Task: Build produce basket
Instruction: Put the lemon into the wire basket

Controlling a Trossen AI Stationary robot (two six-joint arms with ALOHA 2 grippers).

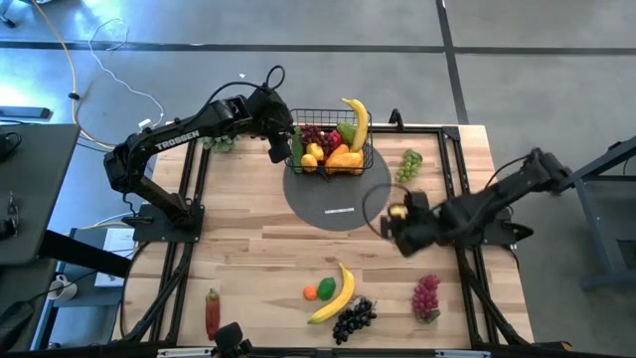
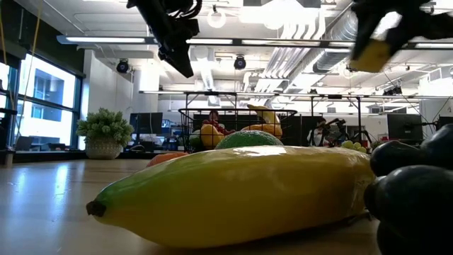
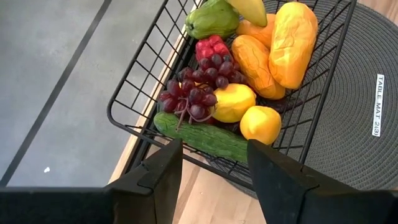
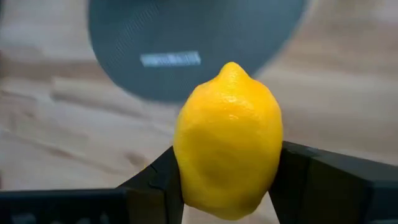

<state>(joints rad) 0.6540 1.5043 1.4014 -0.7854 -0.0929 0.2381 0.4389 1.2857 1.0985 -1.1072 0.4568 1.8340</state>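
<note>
Wooden planks top the table (image 1: 248,239), with a round grey mat (image 1: 333,204) near its far edge and the basket (image 1: 333,159) sitting on the mat's far side, already part filled. The right hand (image 4: 229,186) grips a lemon (image 4: 229,143) between both fingers, above the mat's right rim. The left hand (image 3: 214,171) hovers half open and empty at the basket's left end. To land it well, carry the lemon high over the wire wall and release above the pile's low spot, away from the left hand.
</note>
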